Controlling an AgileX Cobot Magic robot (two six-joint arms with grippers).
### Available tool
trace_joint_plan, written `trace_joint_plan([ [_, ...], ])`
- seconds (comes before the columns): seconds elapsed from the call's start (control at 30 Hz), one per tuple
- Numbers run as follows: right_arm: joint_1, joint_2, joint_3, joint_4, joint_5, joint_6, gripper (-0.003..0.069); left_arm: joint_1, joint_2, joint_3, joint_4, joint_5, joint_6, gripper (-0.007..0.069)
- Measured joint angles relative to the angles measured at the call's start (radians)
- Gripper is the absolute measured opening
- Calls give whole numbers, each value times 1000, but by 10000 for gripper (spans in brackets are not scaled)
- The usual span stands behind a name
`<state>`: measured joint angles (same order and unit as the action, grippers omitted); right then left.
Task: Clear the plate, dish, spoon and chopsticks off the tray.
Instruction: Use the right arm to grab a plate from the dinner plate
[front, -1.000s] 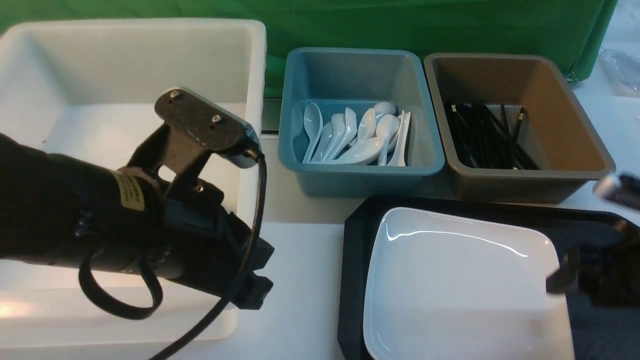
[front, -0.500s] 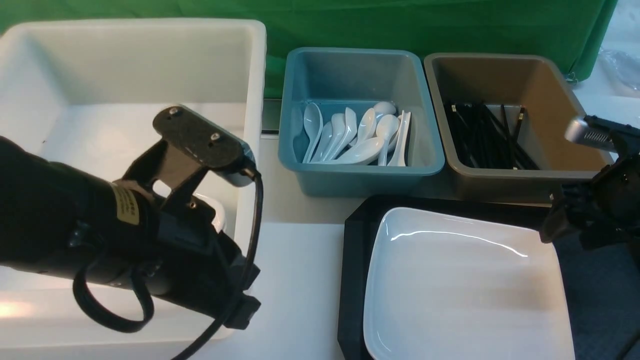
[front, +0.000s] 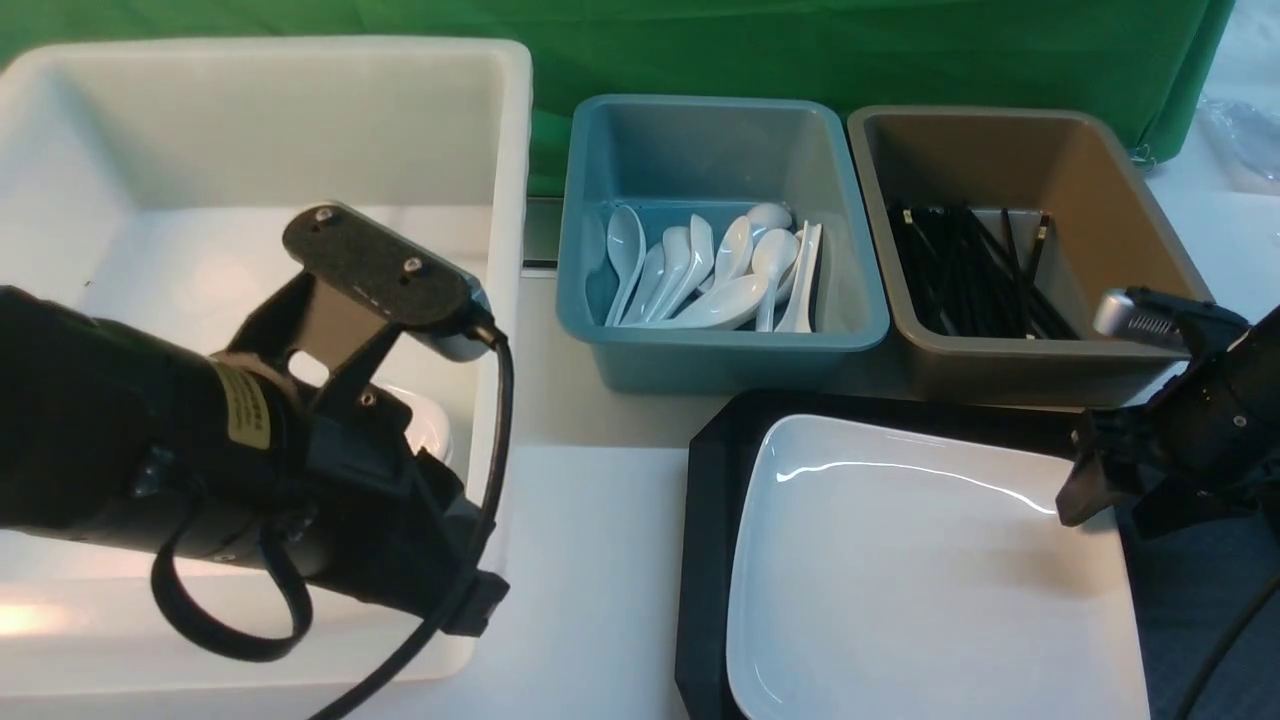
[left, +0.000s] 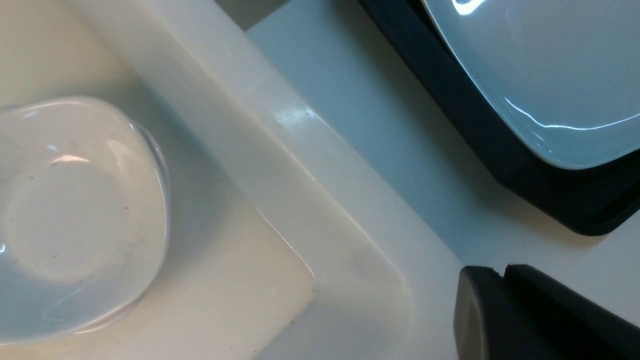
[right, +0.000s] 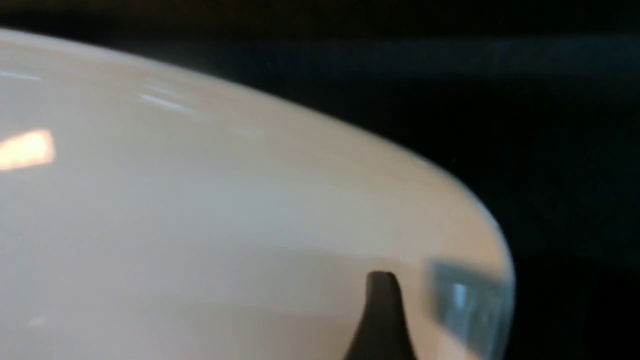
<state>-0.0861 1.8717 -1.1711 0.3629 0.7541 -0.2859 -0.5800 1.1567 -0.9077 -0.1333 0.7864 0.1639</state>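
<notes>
The large white square plate (front: 930, 580) lies on the black tray (front: 708, 520). My right gripper (front: 1110, 500) is open at the plate's far right corner; one dark finger (right: 382, 310) hangs over the plate's rim (right: 200, 200), and the other is hidden. A small white dish (left: 75, 215) sits in the white tub (front: 500, 200). My left gripper (left: 500, 272) is shut and empty, above the tub's near right corner (left: 280, 165). On the part of the tray that shows there is no spoon and no chopsticks.
A blue bin (front: 720, 350) behind the tray holds several white spoons (front: 720, 265). A brown bin (front: 1040, 370) beside it holds several black chopsticks (front: 970, 270). A green cloth hangs behind the bins. White tabletop (front: 600, 560) separates tub and tray.
My left arm has shifted slightly to the left, uncovering part of the dish in the tub. My right gripper moved from the plate's right edge, then settled at its far right corner.
</notes>
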Motion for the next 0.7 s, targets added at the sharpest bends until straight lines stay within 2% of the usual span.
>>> trace_joint_plan([
  [0.13, 2, 1, 0, 72, 0, -53, 492, 0, 0, 0, 2, -16, -4, 17],
  [0.43, 3, 40, -1, 86, -17, -80, 435, 0, 0, 0, 3, -27, -28, 17],
  [0.5, 3, 40, -1, 85, -20, -95, 398, 0, 0, 0, 3, -27, -29, 17],
  [0.57, 3, 44, -1, 82, -25, -131, 252, 0, 0, 0, 3, -27, -29, 17],
  [0.6, 2, 44, -1, 85, -23, -140, 225, 0, 0, 0, 3, -28, -29, 17],
  [0.7, 0, 41, -2, 98, -19, -152, 223, 0, 0, 0, 3, -34, -29, 17],
])
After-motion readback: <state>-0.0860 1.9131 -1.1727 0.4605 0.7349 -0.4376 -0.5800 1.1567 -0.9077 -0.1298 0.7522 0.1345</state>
